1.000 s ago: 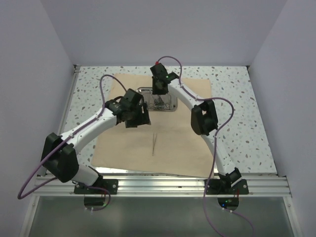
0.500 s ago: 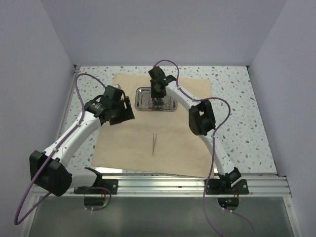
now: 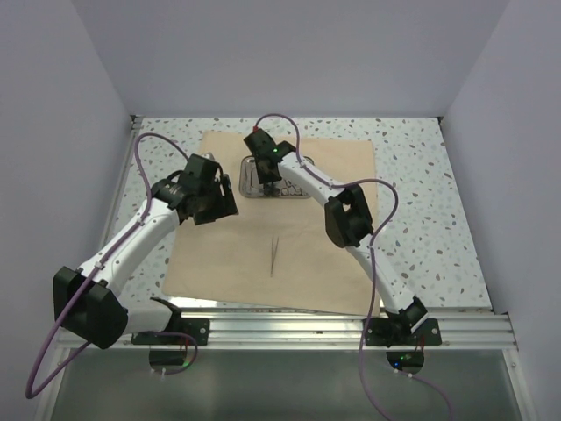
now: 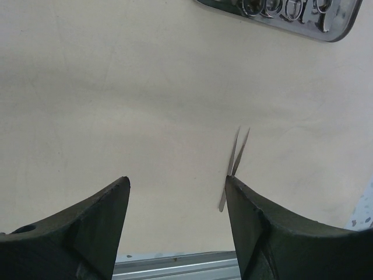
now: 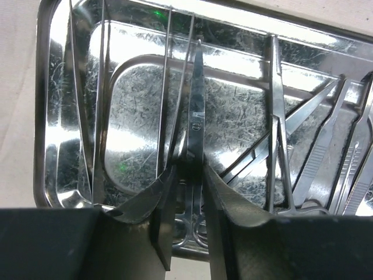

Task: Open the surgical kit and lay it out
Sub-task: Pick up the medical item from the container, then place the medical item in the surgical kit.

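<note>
The tan cloth wrap [image 3: 307, 263] lies spread flat on the table. The steel tray [image 3: 247, 175] sits at its far middle, half hidden by my right arm. In the right wrist view the tray [image 5: 49, 116] holds several instruments: ring-handled scissors [image 5: 197, 122], tweezers [image 5: 96, 116], forceps [image 5: 277, 122] and scalpels [image 5: 349, 169]. My right gripper [image 5: 189, 172] is down in the tray, closing around the scissors' shanks. One pair of tweezers [image 3: 273, 255] lies alone on the cloth and shows in the left wrist view [image 4: 238, 157]. My left gripper [image 4: 178, 182] is open and empty above the cloth [image 4: 116, 87], left of the tray [image 4: 326, 32].
The speckled table [image 3: 421, 193] surrounds the cloth. An aluminium rail [image 3: 289, 329] runs along the near edge with both arm bases on it. Grey walls close in the left, right and back sides.
My left arm has swung left, away from the tray, and now hovers beside it. My right gripper has shifted left across the tray.
</note>
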You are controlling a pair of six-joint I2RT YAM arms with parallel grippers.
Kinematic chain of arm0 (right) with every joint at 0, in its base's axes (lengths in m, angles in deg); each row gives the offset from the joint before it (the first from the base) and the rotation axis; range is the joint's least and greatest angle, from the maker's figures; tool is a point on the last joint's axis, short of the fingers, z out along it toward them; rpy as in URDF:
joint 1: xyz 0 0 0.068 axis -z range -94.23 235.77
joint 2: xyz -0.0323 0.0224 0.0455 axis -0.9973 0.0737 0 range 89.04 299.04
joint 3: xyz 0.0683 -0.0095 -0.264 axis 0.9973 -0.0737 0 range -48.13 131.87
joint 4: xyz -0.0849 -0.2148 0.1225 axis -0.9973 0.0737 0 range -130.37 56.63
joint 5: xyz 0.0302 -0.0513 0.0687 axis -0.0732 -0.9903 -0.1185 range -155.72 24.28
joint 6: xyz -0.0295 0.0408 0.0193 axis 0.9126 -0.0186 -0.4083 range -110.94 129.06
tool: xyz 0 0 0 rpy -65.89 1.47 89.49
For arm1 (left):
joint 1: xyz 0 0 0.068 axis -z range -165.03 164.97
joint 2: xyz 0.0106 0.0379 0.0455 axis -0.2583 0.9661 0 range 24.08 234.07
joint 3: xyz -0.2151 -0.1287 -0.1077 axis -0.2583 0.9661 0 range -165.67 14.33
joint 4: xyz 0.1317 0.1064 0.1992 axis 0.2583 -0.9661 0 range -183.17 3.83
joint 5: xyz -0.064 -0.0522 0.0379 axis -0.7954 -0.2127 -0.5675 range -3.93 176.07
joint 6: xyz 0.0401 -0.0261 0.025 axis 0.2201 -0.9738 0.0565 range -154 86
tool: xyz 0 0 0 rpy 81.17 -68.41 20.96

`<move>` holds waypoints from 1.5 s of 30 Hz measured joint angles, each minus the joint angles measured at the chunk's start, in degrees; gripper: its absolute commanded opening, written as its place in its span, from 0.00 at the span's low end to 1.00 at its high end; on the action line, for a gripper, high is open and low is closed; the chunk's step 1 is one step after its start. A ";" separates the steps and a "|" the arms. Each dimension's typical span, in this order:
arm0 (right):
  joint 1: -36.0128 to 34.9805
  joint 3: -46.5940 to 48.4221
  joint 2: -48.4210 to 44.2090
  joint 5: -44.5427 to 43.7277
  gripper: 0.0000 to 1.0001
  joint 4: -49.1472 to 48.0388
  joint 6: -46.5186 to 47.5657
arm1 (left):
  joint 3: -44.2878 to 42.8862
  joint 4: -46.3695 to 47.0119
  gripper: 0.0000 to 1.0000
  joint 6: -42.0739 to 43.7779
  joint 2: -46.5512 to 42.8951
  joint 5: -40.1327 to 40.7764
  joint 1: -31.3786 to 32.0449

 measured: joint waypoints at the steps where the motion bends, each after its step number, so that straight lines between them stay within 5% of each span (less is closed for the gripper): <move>1: -0.28 0.22 0.15 -0.31 0.26 0.28 -0.02 | 0.00 -0.04 0.70 0.02 0.00 0.02 0.00; 5: -0.61 3.15 1.75 -0.70 0.19 2.25 -0.26 | 0.00 -0.85 0.70 0.04 -0.22 0.22 0.00; 8: -0.59 5.75 3.13 -0.87 0.01 3.74 -0.35 | 0.00 -1.51 0.70 0.20 -0.70 0.50 0.00; 26: 1.73 -1.46 -2.73 -0.48 0.00 5.44 -1.27 | -0.98 -2.45 0.68 3.08 -0.59 1.20 0.00; 37: 2.34 -39.01 -36.70 -1.25 0.00 1.01 -2.56 | -8.85 -0.83 0.67 6.80 7.63 1.81 0.00; 45: 2.25 -74.69 -59.71 -1.51 0.00 -3.39 -7.61 | -17.44 2.86 0.64 10.12 22.08 1.84 0.00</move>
